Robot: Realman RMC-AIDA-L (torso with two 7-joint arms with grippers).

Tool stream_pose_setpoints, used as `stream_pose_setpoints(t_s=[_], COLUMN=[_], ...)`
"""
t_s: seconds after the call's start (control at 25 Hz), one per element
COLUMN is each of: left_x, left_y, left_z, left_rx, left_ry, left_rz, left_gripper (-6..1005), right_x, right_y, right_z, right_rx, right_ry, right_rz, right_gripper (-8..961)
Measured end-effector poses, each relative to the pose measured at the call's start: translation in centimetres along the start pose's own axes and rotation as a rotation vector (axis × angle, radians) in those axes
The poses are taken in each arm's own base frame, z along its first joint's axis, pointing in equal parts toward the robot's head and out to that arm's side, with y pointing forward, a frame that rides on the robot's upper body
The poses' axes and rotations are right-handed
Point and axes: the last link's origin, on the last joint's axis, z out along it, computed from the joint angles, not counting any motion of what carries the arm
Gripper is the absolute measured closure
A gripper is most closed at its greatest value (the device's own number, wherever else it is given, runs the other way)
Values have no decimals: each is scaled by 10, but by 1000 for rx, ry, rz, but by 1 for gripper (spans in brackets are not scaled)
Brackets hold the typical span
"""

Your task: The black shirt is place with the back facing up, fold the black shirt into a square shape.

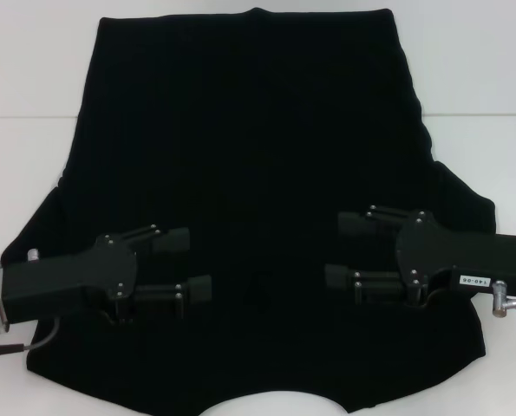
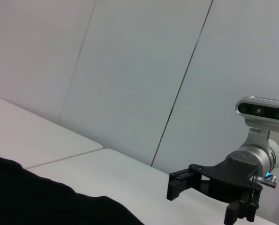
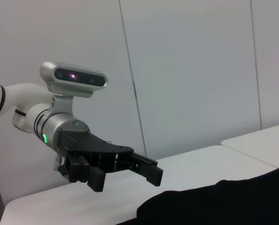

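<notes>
Lying flat across the white table [image 1: 15, 156], the black shirt [image 1: 249, 139] is spread wide, plain side up, no lettering visible; its curved neckline sits at the edge nearest the robot, its straight hem at the far edge, and the sleeves fan out to either side.

Left gripper [image 1: 188, 264]: hovering above the shirt's near-left part, pointing inward toward the garment's middle. Jaws parted, nothing between them.

Right gripper [image 1: 342, 250]: mirrored position above the near-right part, pointing inward toward its partner. Jaws likewise parted and empty. The two are well apart, with bare fabric between.

Wrist views: each shows the opposite gripper held off the table, clear of the cloth, with a dark edge of shirt in the corner of the picture. No contact with the fabric appears in either.

Step in hand, by my judgement: the fold has not begun; the shirt lies unfolded, and both arms are poised for a first grasp.

Notes on doing it well: descend level with each other so both pinch the fabric at matching spots; take hold near an edge, not mid-panel, so one layer lifts cleanly; carry the fold over with both arms in step to keep the crease straight; keep the cloth taut to avoid bunching.
</notes>
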Motion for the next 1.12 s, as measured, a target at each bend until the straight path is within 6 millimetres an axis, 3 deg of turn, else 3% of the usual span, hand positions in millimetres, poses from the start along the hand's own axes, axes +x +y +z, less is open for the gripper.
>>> stream_pose_setpoints(t_s=[0.76, 0.92, 1.12], left_x=[-2, -1, 3], left_y=[0, -12, -41], left_z=[0, -3, -20], left_rx=[13, 93, 302], left_ry=[4, -6, -11], left_rz=[-16, -89, -246], left_gripper=[77, 79, 82], right_x=[-1, -3, -4], right_y=[-1, -4, -7], right_z=[0, 0, 2], right_rx=[4, 18, 29], right_ry=[-2, -11, -13], right_rz=[-1, 6, 26], right_gripper=[100, 99, 101])
